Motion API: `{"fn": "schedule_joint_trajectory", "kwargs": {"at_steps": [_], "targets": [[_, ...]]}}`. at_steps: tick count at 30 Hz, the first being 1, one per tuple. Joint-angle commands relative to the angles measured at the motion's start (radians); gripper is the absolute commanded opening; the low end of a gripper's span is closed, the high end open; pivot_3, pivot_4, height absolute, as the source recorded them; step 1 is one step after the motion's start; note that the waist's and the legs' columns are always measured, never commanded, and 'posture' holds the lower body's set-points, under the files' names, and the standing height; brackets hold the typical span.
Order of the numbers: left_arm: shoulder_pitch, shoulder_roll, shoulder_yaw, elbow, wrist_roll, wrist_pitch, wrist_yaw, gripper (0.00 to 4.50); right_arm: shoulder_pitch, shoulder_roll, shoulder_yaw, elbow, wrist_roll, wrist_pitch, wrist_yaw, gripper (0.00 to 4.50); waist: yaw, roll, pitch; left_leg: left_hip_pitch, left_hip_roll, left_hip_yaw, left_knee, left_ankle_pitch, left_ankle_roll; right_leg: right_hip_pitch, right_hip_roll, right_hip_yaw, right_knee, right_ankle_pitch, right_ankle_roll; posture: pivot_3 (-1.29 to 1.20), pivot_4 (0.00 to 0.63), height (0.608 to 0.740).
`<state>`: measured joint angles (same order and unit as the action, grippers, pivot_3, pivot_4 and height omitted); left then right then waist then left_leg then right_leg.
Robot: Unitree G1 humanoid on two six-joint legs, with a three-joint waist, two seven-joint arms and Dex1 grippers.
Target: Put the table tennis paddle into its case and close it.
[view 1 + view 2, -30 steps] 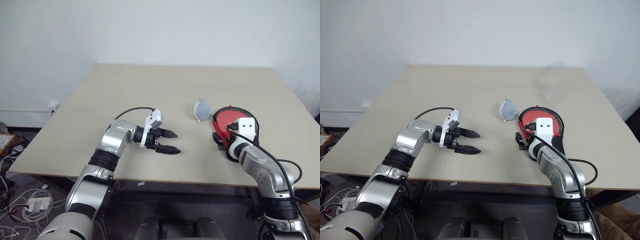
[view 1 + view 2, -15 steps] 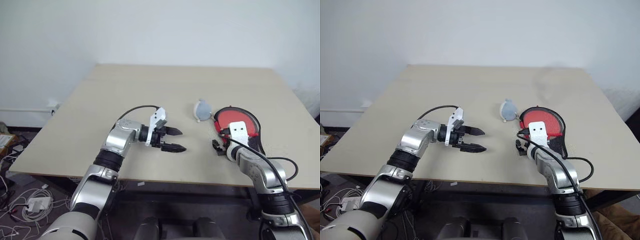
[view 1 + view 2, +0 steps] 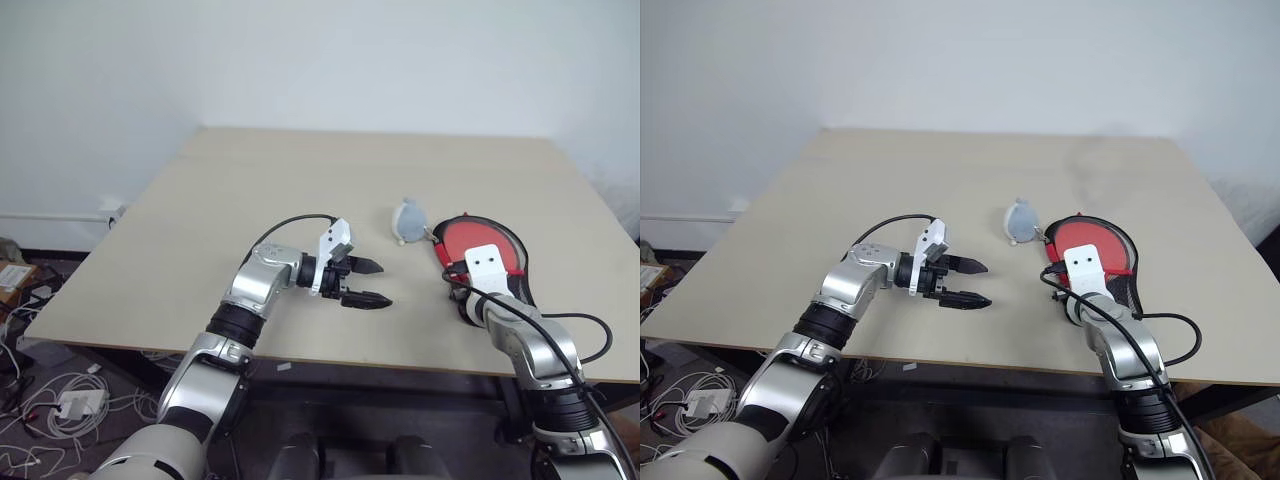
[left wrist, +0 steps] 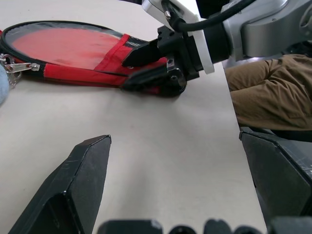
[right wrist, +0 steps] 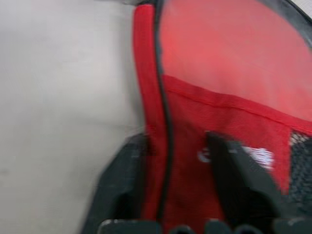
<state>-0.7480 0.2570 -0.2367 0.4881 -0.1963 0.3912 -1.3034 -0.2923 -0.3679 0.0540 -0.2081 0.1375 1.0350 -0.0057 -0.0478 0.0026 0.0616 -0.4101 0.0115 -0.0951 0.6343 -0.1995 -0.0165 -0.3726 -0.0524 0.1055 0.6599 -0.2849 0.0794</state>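
The case [image 3: 522, 280] lies flat near the table's right front edge, red with black zip edging, its flap open. The table tennis paddle's red face [image 3: 479, 239] shows inside it; the handle is hidden. My right gripper [image 4: 125, 73] is at the case's near end, closing on the red fabric edge [image 5: 151, 122], with one finger [image 5: 122, 185] on each side of it. My left gripper [image 3: 383, 283] hovers above the table to the left of the case, pointing at it. It is open and nothing is between its fingers [image 4: 83, 185].
A small grey-blue charm [image 3: 406, 219] lies just left of the case's far end, chained to the zip pull [image 4: 19, 67]. The pale table [image 3: 300, 190] stretches bare to the left and back. A person's leg in brown trousers [image 4: 273, 92] is beyond the right edge.
My right gripper has rolled and gone from wide open to closing on the case's near edge. My left gripper has moved right, closer to the case, still open.
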Motion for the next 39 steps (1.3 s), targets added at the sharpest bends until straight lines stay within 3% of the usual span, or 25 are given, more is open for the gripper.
{"fn": "schedule_joint_trajectory", "kwargs": {"at_steps": [1, 3, 10, 19, 24, 36, 39], "targets": [[-0.024, 0.001, 0.013, -0.026, -0.017, 0.000, 0.010, 4.50, -0.003, -0.003, -0.025, 0.008, -0.032, 0.011, -0.002, 0.61, 0.000, 0.000, 0.000, 0.000, 0.000, 0.000, 0.000, 0.000, 0.000, 0.000, 0.000, 0.000, 0.000, 0.000, 0.000, 0.00, 0.000, 0.740], [-0.025, 0.001, 0.013, -0.028, -0.018, 0.001, 0.011, 4.50, -0.008, 0.000, -0.026, 0.006, -0.033, 0.011, 0.000, 0.03, 0.000, 0.000, 0.000, 0.000, 0.000, 0.000, 0.000, 0.000, 0.000, 0.000, 0.000, 0.000, 0.000, 0.000, 0.000, 0.00, 0.000, 0.740], [-0.023, 0.003, 0.012, -0.036, -0.025, 0.009, 0.014, 4.50, -0.023, 0.020, -0.046, -0.027, -0.008, 0.024, 0.032, 0.03, -0.002, 0.000, 0.000, 0.000, 0.000, 0.000, 0.000, 0.000, 0.000, 0.000, 0.000, 0.000, 0.000, 0.000, 0.000, 0.00, 0.000, 0.740], [-0.037, 0.008, 0.010, -0.017, -0.025, 0.009, 0.006, 4.50, -0.041, 0.155, -0.241, -0.181, 0.183, 0.114, 0.132, 0.03, -0.004, 0.000, 0.000, 0.000, 0.000, 0.000, -0.001, 0.000, 0.000, -0.001, 0.000, 0.000, 0.000, 0.001, -0.001, 0.00, 0.000, 0.740], [-0.052, 0.013, 0.004, 0.008, -0.009, -0.016, 0.004, 4.50, 0.033, 0.154, -0.288, -0.337, 0.330, 0.199, 0.247, 0.03, -0.004, 0.001, 0.000, 0.000, 0.000, 0.000, -0.002, 0.000, 0.000, -0.001, 0.000, 0.000, 0.001, 0.001, -0.001, 0.00, 0.000, 0.740], [-0.098, 0.014, 0.011, 0.085, -0.010, -0.048, -0.005, 4.50, 0.227, 0.175, -0.353, -0.584, 0.520, 0.479, 0.298, 0.03, -0.003, 0.000, 0.000, 0.000, 0.000, 0.000, -0.001, 0.000, 0.000, -0.001, 0.000, 0.000, 0.000, 0.000, 0.000, 0.00, 0.000, 0.740], [-0.093, 0.015, 0.008, 0.085, -0.010, -0.051, -0.009, 4.50, 0.313, 0.138, -0.337, -0.688, 0.553, 0.488, 0.322, 0.03, -0.003, 0.000, 0.000, 0.000, 0.000, 0.000, -0.001, 0.000, 0.000, -0.001, 0.000, 0.000, 0.000, 0.000, 0.000, 0.00, 0.000, 0.740]]}}
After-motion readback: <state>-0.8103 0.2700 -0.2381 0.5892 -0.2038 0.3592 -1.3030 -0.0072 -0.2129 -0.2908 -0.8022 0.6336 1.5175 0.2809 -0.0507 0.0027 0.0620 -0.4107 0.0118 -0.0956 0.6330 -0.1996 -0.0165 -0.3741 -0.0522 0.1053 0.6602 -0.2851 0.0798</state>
